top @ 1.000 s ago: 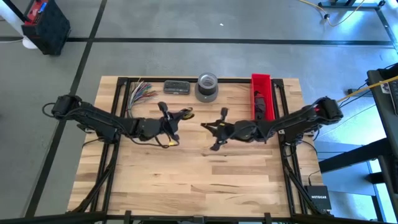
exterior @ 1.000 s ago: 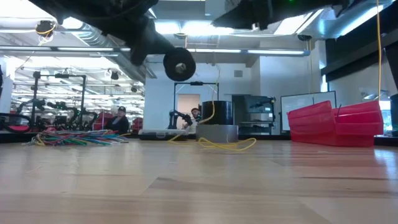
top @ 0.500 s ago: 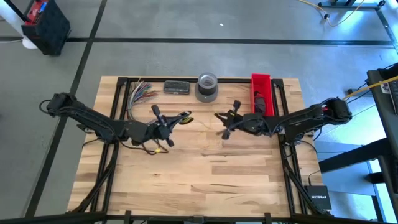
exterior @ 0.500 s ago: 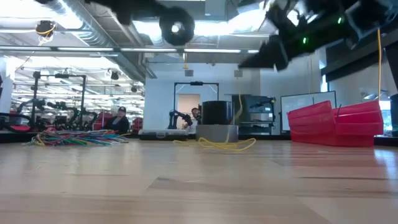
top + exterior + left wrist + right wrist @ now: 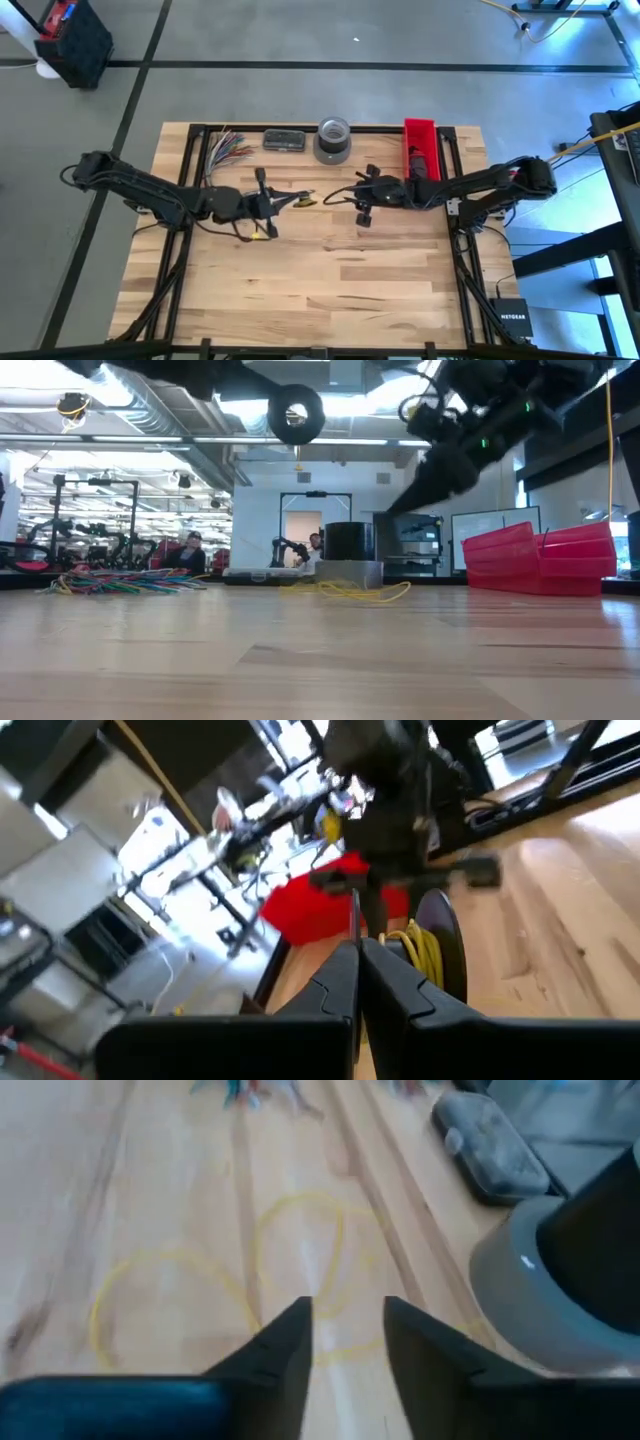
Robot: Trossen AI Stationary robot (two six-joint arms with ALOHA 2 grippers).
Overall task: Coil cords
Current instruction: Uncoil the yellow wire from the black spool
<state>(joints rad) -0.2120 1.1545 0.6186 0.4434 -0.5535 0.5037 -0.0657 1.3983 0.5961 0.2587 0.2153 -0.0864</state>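
A round black spool point(image 5: 296, 415) with yellow cord wound on it is held up in the air left of the table's middle. My left gripper point(image 5: 277, 203) is shut on it and points level toward the table's right. In the left wrist view the spool point(image 5: 440, 950) stands just past my fingertips point(image 5: 357, 948). My right gripper point(image 5: 354, 193) is open with nothing between its fingers point(image 5: 345, 1315). It slants down over a thin yellow cord point(image 5: 300, 1250) that lies in loose loops on the table. My left gripper pinches the spool between its two shut fingers, coming at it level from the table's left. A thin black strand point(image 5: 355, 915) runs up from between the fingertips. The fingers hide the place of contact. The spool is lifted clear of the table.
A grey tape roll point(image 5: 333, 140) and a dark flat case point(image 5: 284, 140) stand at the far edge. A fan of multicoloured wires point(image 5: 225, 150) lies at the far left. A red bin point(image 5: 421, 160) is at the far right. Bare wood point(image 5: 330, 280) fills the near half.
My right gripper has drawn away from the left one toward the table's far right, sunk and tipped downward over the yellow loops. My left gripper has risen a little and rolled, carrying the spool higher.
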